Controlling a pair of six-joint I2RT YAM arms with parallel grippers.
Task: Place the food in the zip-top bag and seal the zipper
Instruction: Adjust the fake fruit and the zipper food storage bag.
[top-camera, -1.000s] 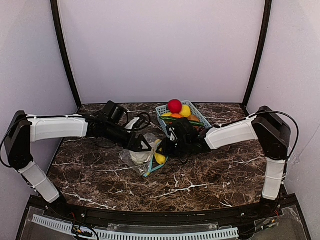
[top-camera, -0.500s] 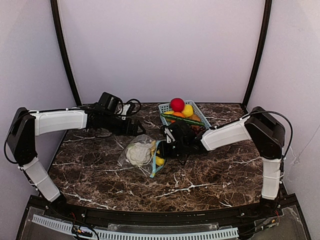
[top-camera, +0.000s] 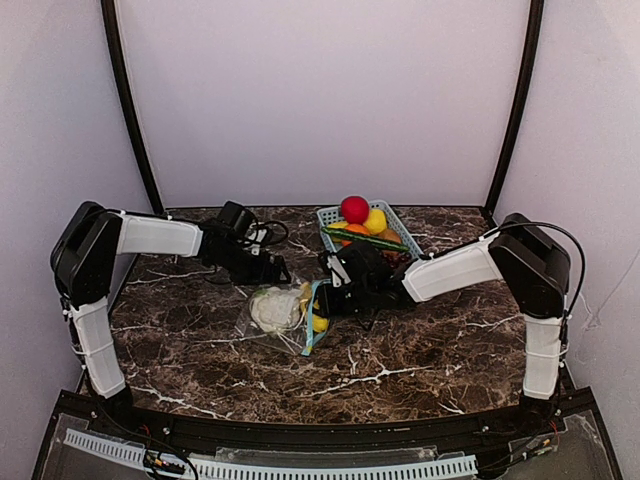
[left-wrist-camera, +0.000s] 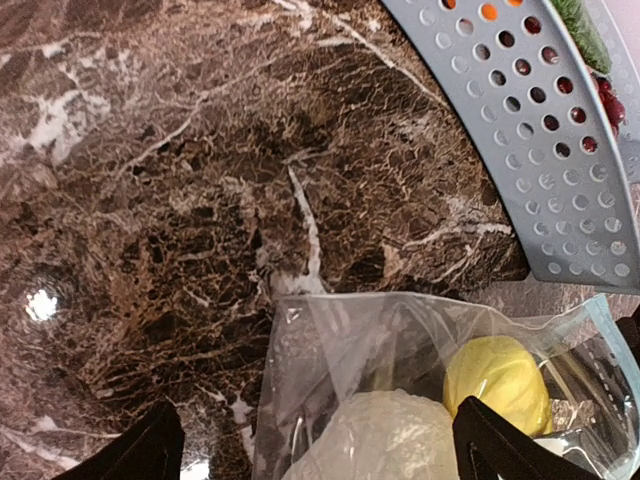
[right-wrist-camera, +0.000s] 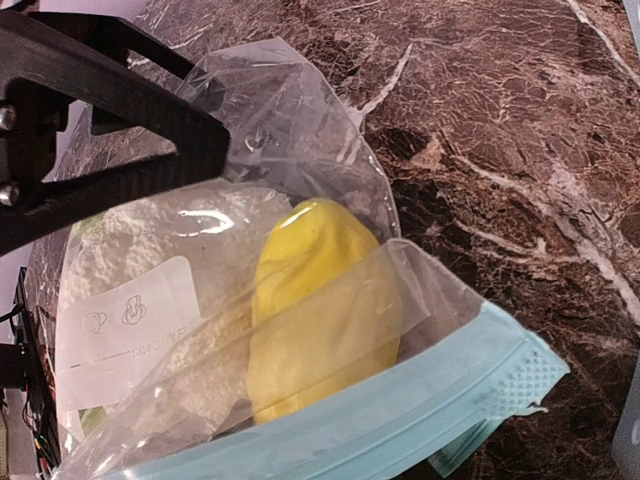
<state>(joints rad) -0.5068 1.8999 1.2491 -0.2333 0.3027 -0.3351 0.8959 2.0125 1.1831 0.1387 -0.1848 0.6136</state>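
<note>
Left arm extends low across the bench (top-camera: 420, 365), forearm nearly level. The left gripper (top-camera: 278, 272) is released, fingers spread wide, just left of the basket (top-camera: 404, 239) and above the far edge of the zip-top bag (top-camera: 258, 322). Right arm stretches in low from the right. The right gripper (top-camera: 333, 292) is at the bag's mouth; whether it grasps cannot be told. The bag lies left of the basket, nearer the arms, mouth facing right, zipper (right-wrist-camera: 400, 420) running near-to-far. Inside are the cauliflower (top-camera: 270, 308) and yellow oval fruit (right-wrist-camera: 320, 310).
</note>
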